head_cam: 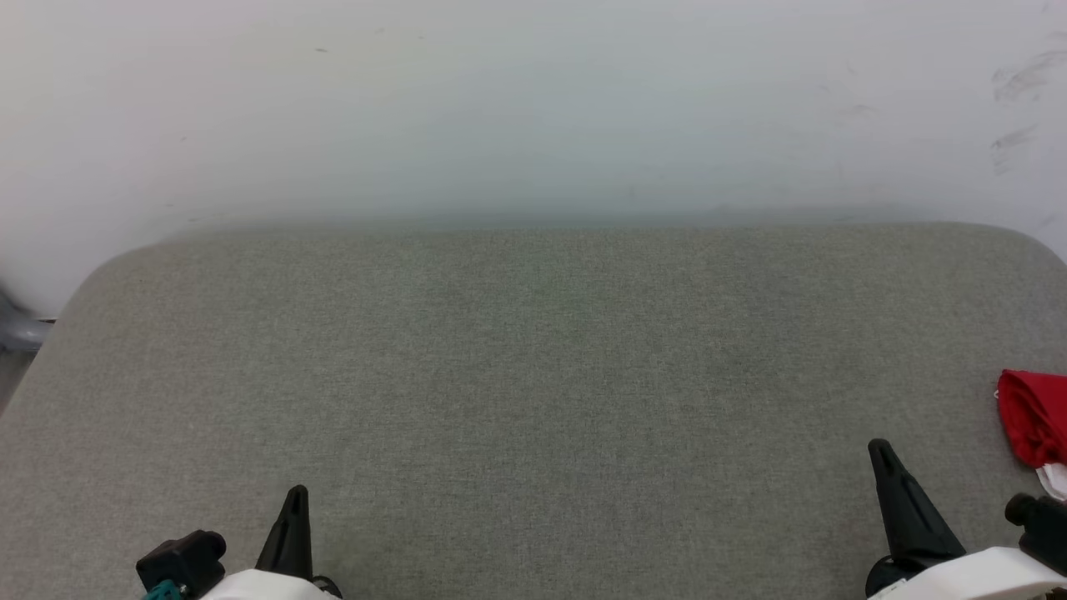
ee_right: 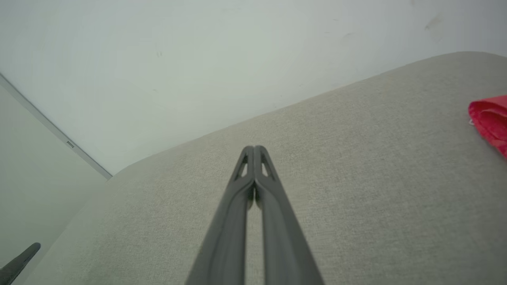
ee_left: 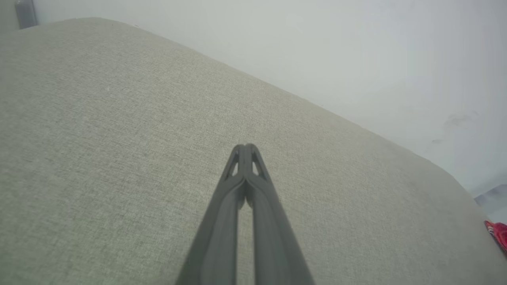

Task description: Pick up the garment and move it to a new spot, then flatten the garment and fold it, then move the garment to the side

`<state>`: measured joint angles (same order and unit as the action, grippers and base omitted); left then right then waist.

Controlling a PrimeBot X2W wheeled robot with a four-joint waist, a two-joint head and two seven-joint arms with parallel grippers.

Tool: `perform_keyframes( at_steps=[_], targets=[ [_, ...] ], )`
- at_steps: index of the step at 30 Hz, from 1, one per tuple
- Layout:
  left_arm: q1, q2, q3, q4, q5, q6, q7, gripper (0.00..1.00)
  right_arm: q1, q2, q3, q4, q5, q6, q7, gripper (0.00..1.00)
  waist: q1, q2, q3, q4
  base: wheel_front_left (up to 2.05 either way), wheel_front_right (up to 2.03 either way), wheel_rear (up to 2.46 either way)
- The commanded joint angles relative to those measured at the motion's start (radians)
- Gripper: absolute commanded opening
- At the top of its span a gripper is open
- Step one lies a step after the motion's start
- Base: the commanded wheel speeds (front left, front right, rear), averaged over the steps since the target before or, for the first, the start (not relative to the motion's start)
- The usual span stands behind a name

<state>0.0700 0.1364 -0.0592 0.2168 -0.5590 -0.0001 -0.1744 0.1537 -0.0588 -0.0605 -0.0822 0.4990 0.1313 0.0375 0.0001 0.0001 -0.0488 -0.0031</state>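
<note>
Grey-green woven cloth was seen covering the wide padded surface (head_cam: 533, 375), whose far edge was met by a pale wall (head_cam: 533, 100). The garment (head_cam: 1032, 425) was found at the surface's right edge in the head view, bunched in a red heap with a scrap of white showing just below it and cut off by the picture's border. The left gripper (head_cam: 296, 493) was seen at the lower left of the head view, well apart from the garment. In the left wrist view its two dark fingers were shown pressed together at the tips over bare cloth, with nothing held between them. The right gripper (head_cam: 879, 450) was placed at the lower right, near the garment but apart from it, and was likewise closed on nothing. In the right wrist view its fingertips were seen joined, with the red heap lying untouched to their right. Faint dark scuffs (head_cam: 1021, 79) were noted on the wall at the upper right.
</note>
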Motion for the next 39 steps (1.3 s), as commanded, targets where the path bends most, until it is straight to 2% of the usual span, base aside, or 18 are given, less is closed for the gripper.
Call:
perform_keyframes(
  at_steps=[1, 17, 39],
  targets=[
    [-0.036, -0.002, 0.010, -0.013, -0.039, -0.007, 0.008, 0.00, -0.035, -0.010, 0.000, -0.002, 0.045, 0.000, 0.000, 0.00, 0.0000, -0.0001, 0.001, 0.000, 0.00, 0.00, 0.00],
    [-0.073, -0.022, 0.049, -0.004, -0.279, -0.037, 0.074, 0.00, -0.090, -0.018, 0.003, 0.074, 0.310, 0.000, 0.006, 0.00, 0.0000, -0.0001, 0.009, 0.001, 0.00, 0.00, 0.00],
    [-0.111, -0.042, 0.090, 0.006, -0.531, -0.069, 0.145, 0.00, -0.149, -0.021, -0.001, 0.156, 0.585, 0.000, 0.016, 0.00, -0.0001, -0.0001, 0.019, 0.001, 0.00, 0.00, 0.00]
  ],
)
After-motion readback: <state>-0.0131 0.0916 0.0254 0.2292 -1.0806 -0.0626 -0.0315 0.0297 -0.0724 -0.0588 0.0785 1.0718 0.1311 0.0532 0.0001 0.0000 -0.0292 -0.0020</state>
